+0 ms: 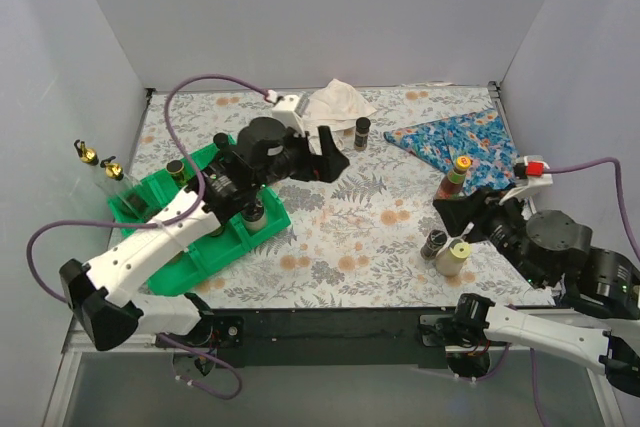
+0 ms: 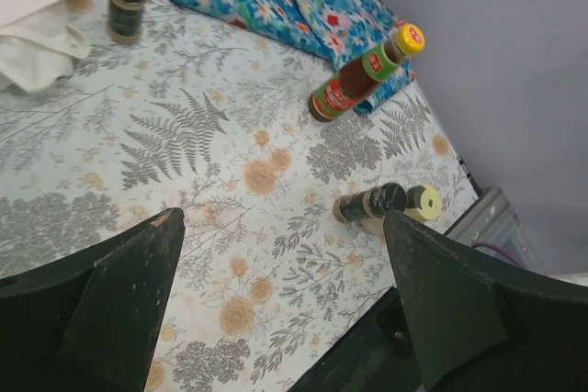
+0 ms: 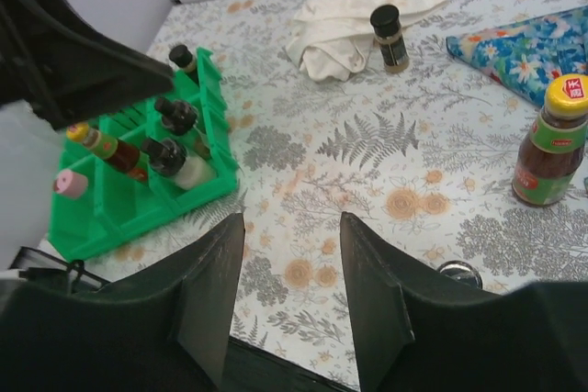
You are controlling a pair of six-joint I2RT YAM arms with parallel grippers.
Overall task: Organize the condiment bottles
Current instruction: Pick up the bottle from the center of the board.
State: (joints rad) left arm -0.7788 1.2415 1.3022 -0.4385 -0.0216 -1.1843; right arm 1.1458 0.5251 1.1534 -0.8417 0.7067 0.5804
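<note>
Several condiment bottles stand in the green tray (image 1: 215, 252) at the left, among them black-capped ones (image 3: 165, 155) and a pink-capped one (image 3: 69, 184). On the table are a dark jar (image 1: 361, 133) beside the white cloth, a yellow-capped sauce bottle (image 1: 455, 177), a small dark bottle (image 1: 434, 244) and a cream bottle (image 1: 452, 257). My left gripper (image 1: 335, 157) hangs open over the table's middle, just right of the tray, with nothing between its fingers (image 2: 138, 263). My right gripper (image 1: 447, 210) is half open and empty, right by the sauce bottle and the two small bottles.
A crumpled white cloth (image 1: 335, 102) lies at the back centre. A blue floral cloth (image 1: 455, 137) is spread at the back right, behind the sauce bottle. Grey walls close in three sides. The left arm stretches across the tray.
</note>
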